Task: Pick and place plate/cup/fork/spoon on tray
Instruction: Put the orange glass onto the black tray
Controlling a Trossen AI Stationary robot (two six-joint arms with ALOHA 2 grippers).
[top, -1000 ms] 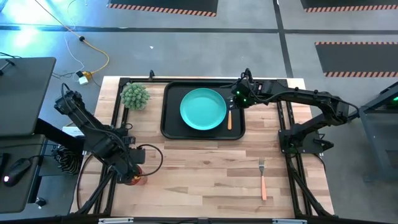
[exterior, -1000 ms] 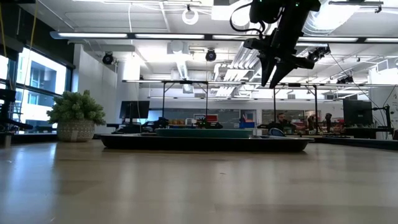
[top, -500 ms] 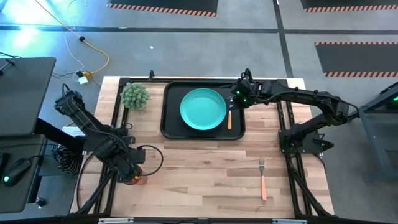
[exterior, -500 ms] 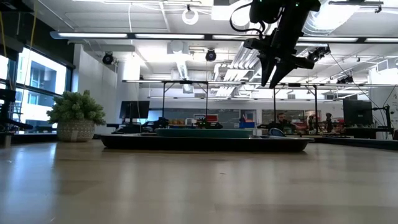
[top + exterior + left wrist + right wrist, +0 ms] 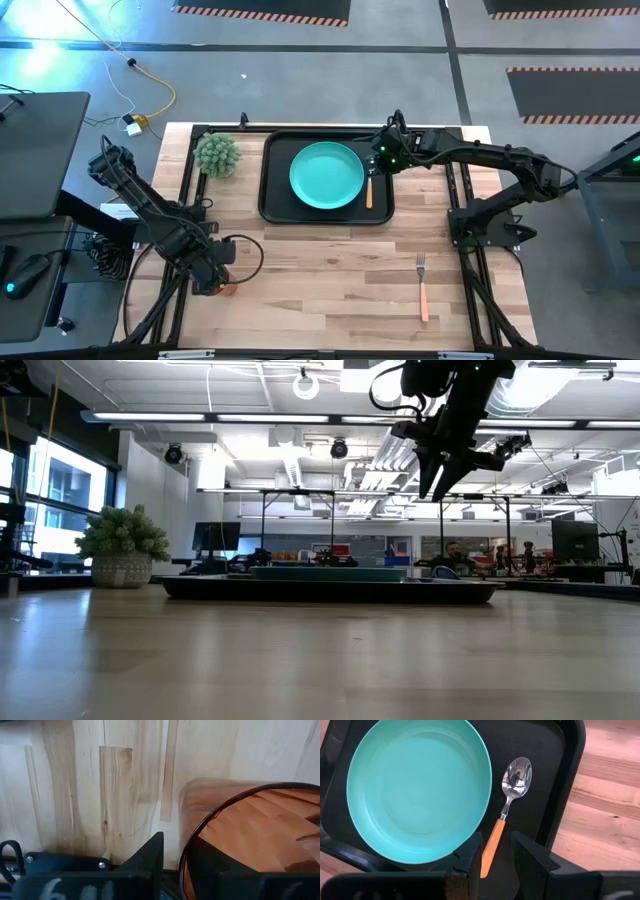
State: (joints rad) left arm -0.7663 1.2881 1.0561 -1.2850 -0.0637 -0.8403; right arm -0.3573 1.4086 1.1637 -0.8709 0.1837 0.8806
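One plant beside tray, fork apart

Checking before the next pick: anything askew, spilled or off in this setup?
Nothing stands out. The plate and spoon lie flat in the tray, the fork lies flat on the table, and the left gripper straddles the cup rim, one finger inside.
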